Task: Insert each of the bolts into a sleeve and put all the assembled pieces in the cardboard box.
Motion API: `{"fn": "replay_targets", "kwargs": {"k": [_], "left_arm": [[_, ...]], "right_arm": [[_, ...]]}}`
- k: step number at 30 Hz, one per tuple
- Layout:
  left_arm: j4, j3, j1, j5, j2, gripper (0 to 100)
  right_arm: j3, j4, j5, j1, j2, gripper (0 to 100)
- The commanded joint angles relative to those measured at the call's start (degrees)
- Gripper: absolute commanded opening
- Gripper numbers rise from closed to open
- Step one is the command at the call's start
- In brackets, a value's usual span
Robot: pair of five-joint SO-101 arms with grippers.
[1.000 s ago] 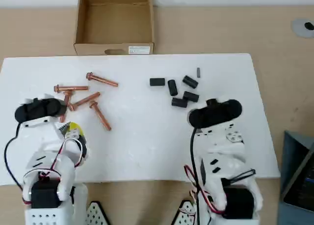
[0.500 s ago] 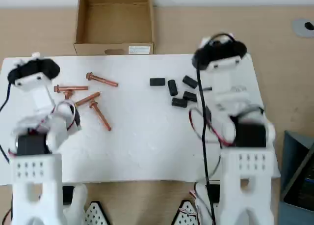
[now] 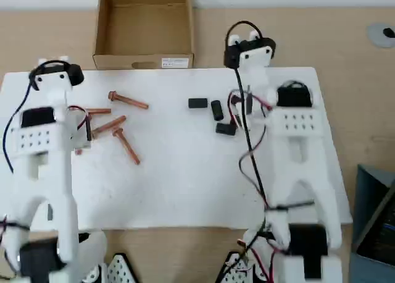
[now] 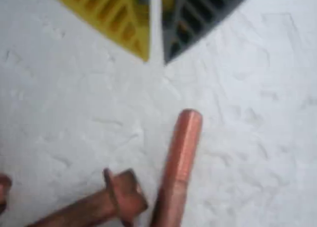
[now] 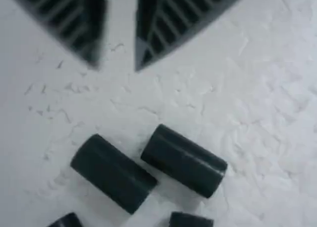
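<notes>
Several copper bolts (image 3: pixel 128 100) lie scattered on the left of the white mat (image 3: pixel 179 184), and several black sleeves (image 3: pixel 216 110) lie right of centre. The empty cardboard box (image 3: pixel 145 29) stands beyond the mat's far edge. My left arm (image 3: pixel 38 127) stretches over the bolts. Its gripper (image 4: pixel 156 58) hangs shut and empty just above the mat, close to a bolt's shank end (image 4: pixel 182 152) and another bolt's head (image 4: pixel 124 195). My right arm (image 3: pixel 295 119) reaches over the sleeves. Its gripper (image 5: pixel 116 66) is slightly open and empty above two sleeves (image 5: pixel 114 173) (image 5: pixel 184 160) lying side by side.
The mat's middle and front stay bare. A dark grey bin (image 3: pixel 375 221) stands off the mat at the right edge. Wood tabletop (image 3: pixel 358 79) surrounds the mat. Cables (image 3: pixel 250 153) trail along the right arm.
Both arms have unfolded from their low pose at the front and stretched forward, the left one over the bolts, the right one over the sleeves. Bolts and sleeves have not moved.
</notes>
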Motion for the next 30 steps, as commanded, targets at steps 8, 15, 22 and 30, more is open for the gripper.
{"fn": "replay_targets", "kwargs": {"k": [8,15,22,30], "left_arm": [[9.93,-19.78,-0.35,-0.62,16.84,7],[9.85,-21.36,0.0,-0.79,21.67,14],[9.67,-20.84,0.0,-4.4,22.29,14],[9.58,-20.92,0.0,-5.19,22.37,14]], "right_arm": [[-25.89,8.09,3.96,-3.74,21.49,10.1],[-33.27,8.35,14.51,-2.15,32.31,10.2],[-40.31,8.18,24.53,-0.22,41.27,18.3],[-51.82,9.32,28.57,0.57,51.65,18.2]]}}
